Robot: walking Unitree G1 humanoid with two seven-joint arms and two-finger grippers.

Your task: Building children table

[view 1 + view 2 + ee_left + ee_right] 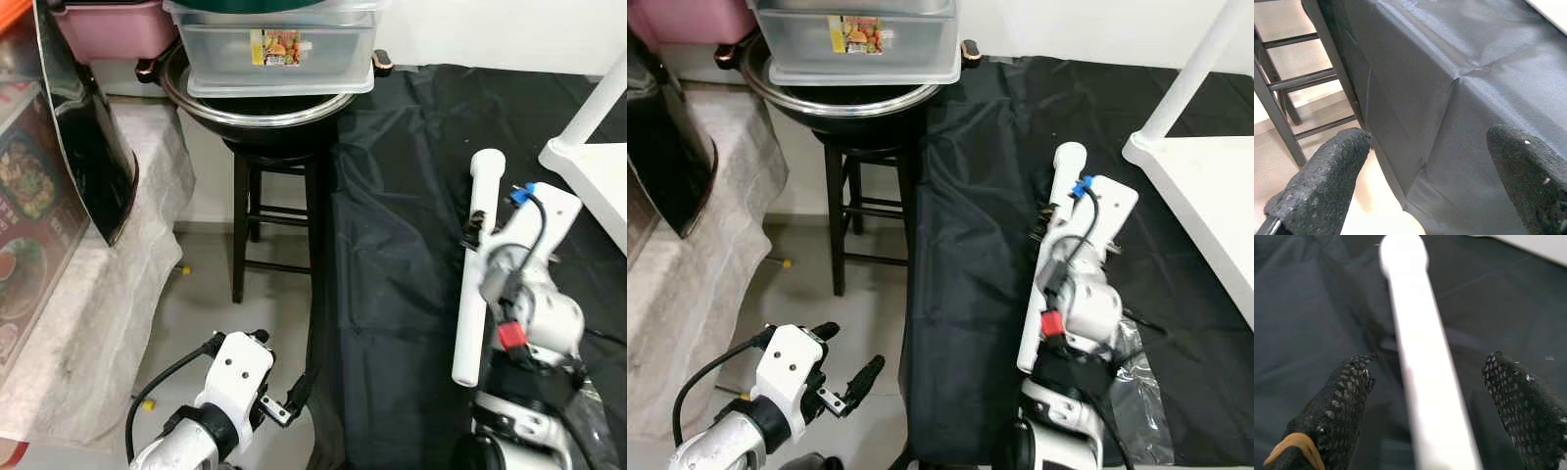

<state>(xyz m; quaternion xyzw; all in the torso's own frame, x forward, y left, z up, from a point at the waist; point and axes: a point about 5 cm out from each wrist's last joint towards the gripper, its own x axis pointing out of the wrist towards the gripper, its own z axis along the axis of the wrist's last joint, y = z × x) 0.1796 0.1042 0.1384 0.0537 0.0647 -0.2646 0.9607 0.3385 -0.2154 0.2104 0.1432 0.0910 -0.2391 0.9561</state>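
Observation:
A white table leg (473,274) lies lengthwise on the black cloth (392,245), its rounded end (1402,252) pointing away from me. My right gripper (1430,367) is open over it, one black finger (1347,396) on each side with a gap to the leg. At the right edge stands the upturned white table top (1205,186), with another leg (1190,73) rising from it. Low on the left, my left gripper (847,352) is open and holds nothing, facing the hanging edge of the cloth (1449,122).
A black stool (269,215) carries a wide metal pan (255,108) with a clear plastic container (279,49) on top. A pink tub (113,29) and a cloth-draped bench (98,294) stand at the left. Small yellow pieces (147,403) lie on the floor.

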